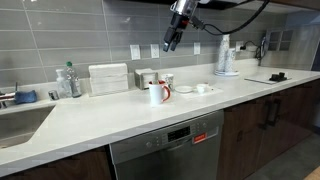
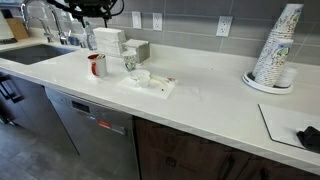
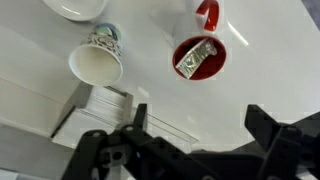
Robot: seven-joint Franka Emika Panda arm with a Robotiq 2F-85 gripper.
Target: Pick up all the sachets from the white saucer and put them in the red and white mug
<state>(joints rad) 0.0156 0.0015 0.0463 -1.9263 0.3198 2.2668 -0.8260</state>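
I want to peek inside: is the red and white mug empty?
Not empty. The wrist view shows a sachet lying inside the mug.

End effector open, up high, pointing dwn.

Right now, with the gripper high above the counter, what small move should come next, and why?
Probably shift the open, empty gripper sideways over the round white saucer. One silvery flat sachet already lies inside the red-lined white mug, and only the saucer's edge shows in the wrist view, so I cannot tell whether more sachets lie on it.
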